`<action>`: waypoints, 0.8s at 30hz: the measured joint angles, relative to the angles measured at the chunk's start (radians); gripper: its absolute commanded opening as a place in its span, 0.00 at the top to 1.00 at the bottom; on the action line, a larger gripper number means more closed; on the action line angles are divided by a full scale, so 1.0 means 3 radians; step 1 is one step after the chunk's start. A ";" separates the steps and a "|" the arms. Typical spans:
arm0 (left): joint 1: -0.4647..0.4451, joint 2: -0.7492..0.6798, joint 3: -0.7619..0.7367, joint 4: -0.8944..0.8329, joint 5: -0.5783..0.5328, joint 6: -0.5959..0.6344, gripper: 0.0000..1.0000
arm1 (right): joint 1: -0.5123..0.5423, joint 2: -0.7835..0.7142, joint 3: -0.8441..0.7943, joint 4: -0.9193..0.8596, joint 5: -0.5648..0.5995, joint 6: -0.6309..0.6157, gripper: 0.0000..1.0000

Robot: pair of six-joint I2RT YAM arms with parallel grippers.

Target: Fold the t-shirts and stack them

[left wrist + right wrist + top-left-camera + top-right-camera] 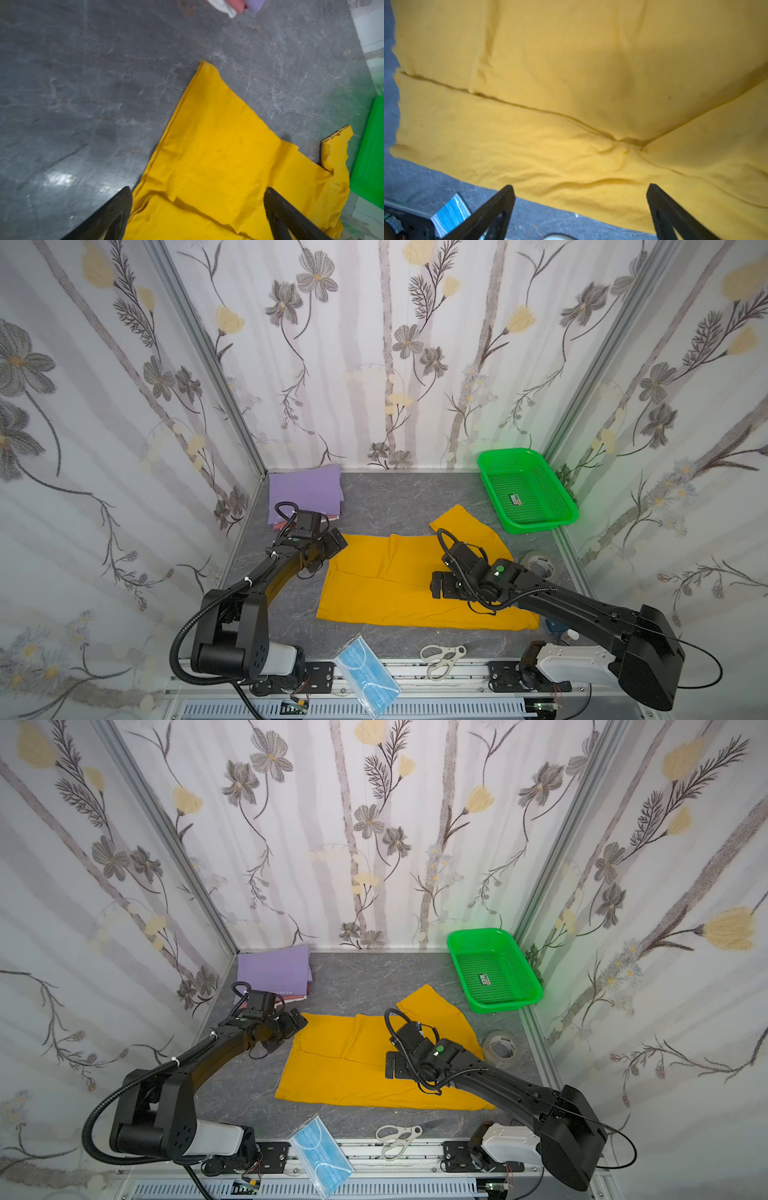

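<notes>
The left claw (197,190) is hovering, spread wide and empty, over the upper-left corner of the mustard-yellow t-shirt (386,593). The right claw (579,187) is gaping empty above its right half. The shirt is lying partly folded mid-frame on the grey bench (374,497), with the folded lilac t-shirt (303,489) sitting toward the upper left.

No legible txt, basket sticker (515,499) blurry, lilac tee (272,973) print too small

The spread t-shirt (374,597) lies in the middle of the desk (386,497). Behind its left corner, at the far edge, sits the stack of folded t-shirts (305,491). Behind it to the right stands the basket (540,526). The tape roll (540,564) is just beside its right edge. Before it lie the scissors (440,657) and, further left, the face mask (365,676).
</notes>
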State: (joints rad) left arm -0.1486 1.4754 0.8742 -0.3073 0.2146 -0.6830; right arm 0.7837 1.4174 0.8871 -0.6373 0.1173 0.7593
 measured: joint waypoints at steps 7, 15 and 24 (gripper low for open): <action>0.0005 0.0760 0.0609 0.0047 -0.0018 0.0090 0.14 | -0.0814 0.0476 0.0542 0.0080 0.0053 -0.0698 0.00; -0.0025 0.1301 0.1034 -0.0140 -0.0423 0.0286 0.36 | -0.1083 0.0520 0.0717 0.0144 0.0048 -0.1010 0.00; -0.0066 0.1525 0.1185 -0.0231 -0.0664 0.0383 0.60 | -0.1235 0.0261 0.0557 0.0145 0.0025 -0.1068 0.00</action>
State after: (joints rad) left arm -0.1684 1.9327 1.2297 -0.3767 0.0154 -0.5682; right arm 0.4133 1.4956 1.0542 -0.5938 0.1249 0.4389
